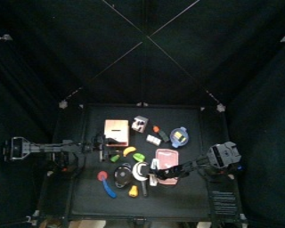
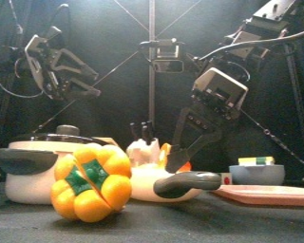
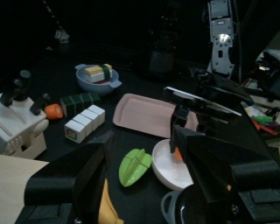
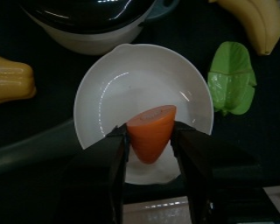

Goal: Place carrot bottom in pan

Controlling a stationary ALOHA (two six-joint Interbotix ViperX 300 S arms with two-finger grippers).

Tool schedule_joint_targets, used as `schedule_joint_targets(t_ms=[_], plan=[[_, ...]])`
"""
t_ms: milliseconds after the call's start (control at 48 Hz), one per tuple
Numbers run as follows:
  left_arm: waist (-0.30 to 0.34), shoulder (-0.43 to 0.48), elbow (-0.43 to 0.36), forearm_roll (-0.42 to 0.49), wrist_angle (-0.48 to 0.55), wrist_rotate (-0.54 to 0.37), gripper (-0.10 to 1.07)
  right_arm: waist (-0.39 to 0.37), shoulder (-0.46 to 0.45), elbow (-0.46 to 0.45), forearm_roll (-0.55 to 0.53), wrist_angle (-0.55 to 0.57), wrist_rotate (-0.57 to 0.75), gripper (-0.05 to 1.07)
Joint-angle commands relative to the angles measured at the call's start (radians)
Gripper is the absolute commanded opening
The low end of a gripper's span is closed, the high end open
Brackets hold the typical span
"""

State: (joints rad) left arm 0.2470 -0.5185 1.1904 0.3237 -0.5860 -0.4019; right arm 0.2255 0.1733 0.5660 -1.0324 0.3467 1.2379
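Right wrist view: left of the right gripper lies a lumpy yellow pepper. Its black jaws clamp the tapered, matte-orange carrot bottom directly above the smooth white round pan. A glossy pot sits beyond; a flat green leaf and yellow banana lie right.

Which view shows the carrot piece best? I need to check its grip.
The right wrist view: the carrot piece sits between the right gripper jaws over the white pan. Left wrist and front views glimpse orange; the top view hides it.
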Motion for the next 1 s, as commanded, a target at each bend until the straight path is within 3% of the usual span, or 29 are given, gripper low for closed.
schedule_joint_targets(t_ms=[0, 438, 979], plan=[[-0.002, -0.003, -0.012, -0.002, -0.003, 0.0, 0.92, -0.008, -0.021, -0.02, 0.005, -0.008, 0.0, 0.66], [-0.002, -0.002, -0.011, -0.002, -0.003, 0.0, 0.92, -0.014, -0.012, -0.02, 0.003, -0.008, 0.0, 0.67], [-0.002, -0.002, -0.005, -0.002, -0.005, -0.002, 0.92, -0.015, -0.012, -0.021, 0.006, -0.008, 0.002, 0.84]])
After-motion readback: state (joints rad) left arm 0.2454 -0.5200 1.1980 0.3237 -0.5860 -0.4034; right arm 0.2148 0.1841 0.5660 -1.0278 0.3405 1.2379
